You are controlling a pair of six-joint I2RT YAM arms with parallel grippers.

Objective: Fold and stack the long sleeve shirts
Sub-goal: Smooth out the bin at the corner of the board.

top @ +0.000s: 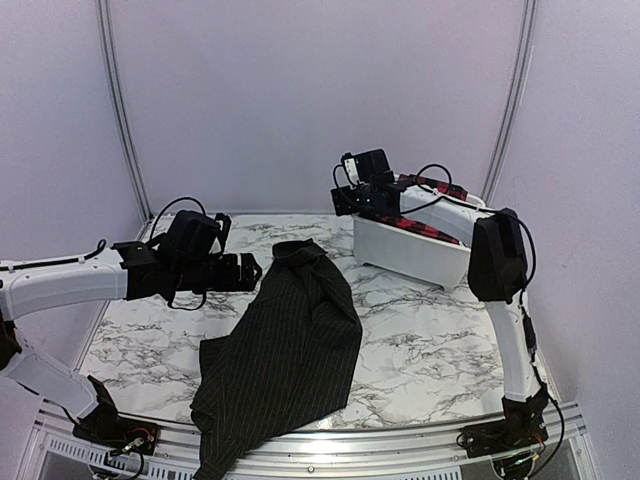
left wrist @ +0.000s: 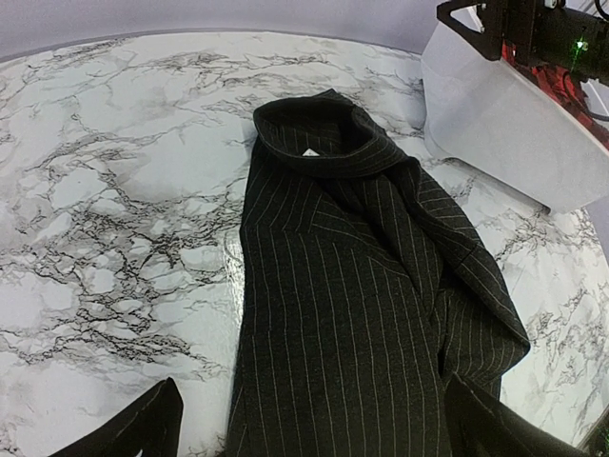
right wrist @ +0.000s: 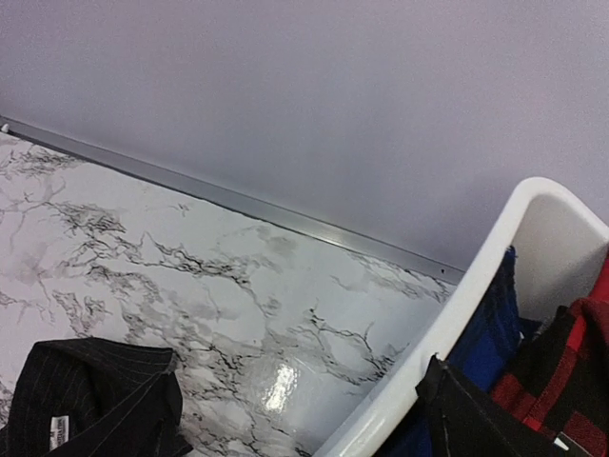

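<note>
The soft, limp striped shirt [top: 290,340] lies in the middle of the counter [top: 420,350], collar at 12 o'clock, probably best pinched at the shoulders, while the left pincer [top: 248,270] and right pincer [top: 347,195] both gape wide, holding nothing.

Lab-style robot test booth: plain pale walls [top: 300,100], marble-print table [top: 420,350] on an aluminium frame [top: 400,455], arms bolted along the lower edge.

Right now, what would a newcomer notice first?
A black pinstripe shirt sprawls down the middle of the marble table, its lower end spilling over the near edge. At far right, a white bin holds red plaid cloth.
</note>
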